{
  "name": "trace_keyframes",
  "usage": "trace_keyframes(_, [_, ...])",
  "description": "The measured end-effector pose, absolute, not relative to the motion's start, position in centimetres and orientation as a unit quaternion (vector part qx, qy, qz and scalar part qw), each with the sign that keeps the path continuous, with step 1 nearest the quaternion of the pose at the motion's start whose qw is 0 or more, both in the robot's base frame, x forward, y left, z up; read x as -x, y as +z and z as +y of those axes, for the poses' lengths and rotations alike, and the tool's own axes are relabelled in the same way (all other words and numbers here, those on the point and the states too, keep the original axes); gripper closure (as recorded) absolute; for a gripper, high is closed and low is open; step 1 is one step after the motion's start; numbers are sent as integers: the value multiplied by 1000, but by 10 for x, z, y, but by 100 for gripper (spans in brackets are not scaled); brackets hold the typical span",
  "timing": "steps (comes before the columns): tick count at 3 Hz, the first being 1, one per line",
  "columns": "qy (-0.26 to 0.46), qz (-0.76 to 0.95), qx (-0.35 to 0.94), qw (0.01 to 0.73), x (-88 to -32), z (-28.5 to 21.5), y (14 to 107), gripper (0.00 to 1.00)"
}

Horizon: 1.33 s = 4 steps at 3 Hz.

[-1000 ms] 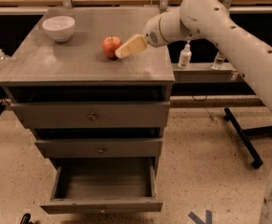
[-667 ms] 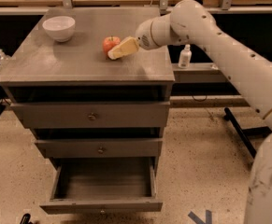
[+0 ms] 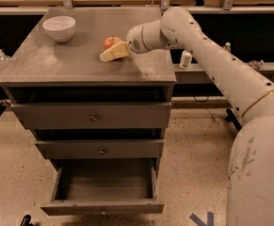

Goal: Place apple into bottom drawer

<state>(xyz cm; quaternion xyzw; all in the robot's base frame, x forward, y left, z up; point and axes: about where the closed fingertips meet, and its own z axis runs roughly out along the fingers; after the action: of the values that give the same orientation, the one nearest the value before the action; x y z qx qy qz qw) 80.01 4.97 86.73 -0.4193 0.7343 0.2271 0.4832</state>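
Apple [image 3: 111, 41] sits on the worktop [image 3: 56, 65], tight against the far side of my claw [image 3: 114, 52]; I cannot tell whether the claw is open or gripping.

The apple [image 3: 110, 42], small, round and red with an orange-yellow patch, sits upright on the grey tabletop [image 3: 75, 62] in the upper middle of the frame, right of centre on that surface. The gripper [image 3: 109, 55] lies just in front of the apple, covering its lower edge. The bottom drawer [image 3: 103, 207], a grey metal box with a low front panel, stands pulled out at the lower centre, its inside floor showing.
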Motion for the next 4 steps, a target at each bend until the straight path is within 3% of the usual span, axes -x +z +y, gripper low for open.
trace_keyframes(1, [247, 735, 409, 482, -809, 62, 854, 3])
trace_keyframes(3, [266, 736, 374, 497, -818, 59, 828, 64])
trace_keyframes(4, [279, 711, 358, 537, -811, 38, 845, 87])
